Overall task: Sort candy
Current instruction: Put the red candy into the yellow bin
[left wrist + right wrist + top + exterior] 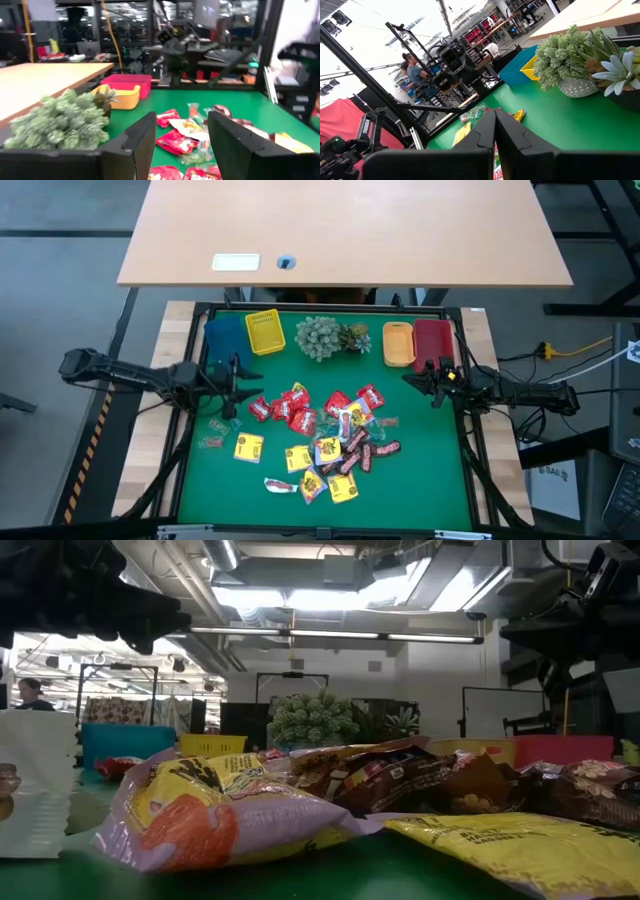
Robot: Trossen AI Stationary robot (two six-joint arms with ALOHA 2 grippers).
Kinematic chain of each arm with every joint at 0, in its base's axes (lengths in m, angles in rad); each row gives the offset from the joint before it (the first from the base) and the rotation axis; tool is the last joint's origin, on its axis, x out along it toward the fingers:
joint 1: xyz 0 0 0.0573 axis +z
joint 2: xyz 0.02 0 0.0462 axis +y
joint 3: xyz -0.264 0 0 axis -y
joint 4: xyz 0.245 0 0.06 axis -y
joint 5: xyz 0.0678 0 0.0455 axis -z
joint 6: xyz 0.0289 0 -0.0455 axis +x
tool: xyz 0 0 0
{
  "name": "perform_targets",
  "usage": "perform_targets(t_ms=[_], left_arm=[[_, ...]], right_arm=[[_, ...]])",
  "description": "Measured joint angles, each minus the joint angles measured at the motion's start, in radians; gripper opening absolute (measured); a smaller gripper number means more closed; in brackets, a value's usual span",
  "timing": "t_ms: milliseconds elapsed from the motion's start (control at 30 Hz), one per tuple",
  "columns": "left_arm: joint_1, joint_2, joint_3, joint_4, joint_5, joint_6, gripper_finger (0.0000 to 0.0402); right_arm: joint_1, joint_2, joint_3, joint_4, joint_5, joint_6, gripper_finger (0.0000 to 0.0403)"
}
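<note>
Green matting point(420, 480) covers the work surface, and the candy point(320, 440) lies heaped at its middle: red packets on the far side of the heap, yellow square packets and dark bars nearer, with two or three pale wrappers strayed off to the left. Along the far edge stand a blue bin point(226, 332), a yellow bin point(265, 330), a plant point(322, 337), an orange bin point(398, 344) and a red bin point(434, 340).

At the mat's left side, the left gripper point(238, 388) hovers above it, just left of the heap. Its fingers point(137, 140) stand well apart with nothing between them; past them its wrist view shows red packets, the plant and the orange and red bins.

Near the red bin, the right gripper point(432, 380) waits at the mat's right side. Its fingers point(485, 127) are pressed together and hold nothing. Beyond the table, in that wrist view, a person point(415, 75) stands in the room.
</note>
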Motion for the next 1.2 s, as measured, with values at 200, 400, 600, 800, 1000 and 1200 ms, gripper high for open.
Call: perform_targets(t_ms=[200, 400, 600, 800, 1000, 1200], left_arm=[[-0.086, 0.15, 0.092, -0.004, -0.055, 0.085, 0.0163], [-0.139, 0.307, 0.209, -0.086, -0.105, 0.133, 0.0163], [-0.166, 0.435, 0.303, -0.299, -0.152, 0.094, 0.0163], [-0.172, 0.518, 0.322, -0.416, -0.156, 0.002, 0.0163], [-0.171, 0.574, 0.322, -0.493, -0.157, -0.103, 0.0163], [-0.171, 0.641, 0.322, -0.516, -0.156, -0.173, 0.0163]], right_arm=[[0.0, 0.0, 0.0, 0.0, 0.0, 0.0, 0.0012], [0.0, 0.0, 0.0, -0.001, 0.0, 0.0, 0.0012], [0.0, 0.0, 0.0, -0.002, 0.0, 0.0, 0.0012], [0.0, 0.0, 0.0, -0.002, 0.0, 0.0, 0.0012], [0.0, 0.0, 0.0, -0.004, 0.0, 0.0, 0.0012], [0.0, 0.0, 0.001, -0.017, -0.001, 0.0, 0.0012]])
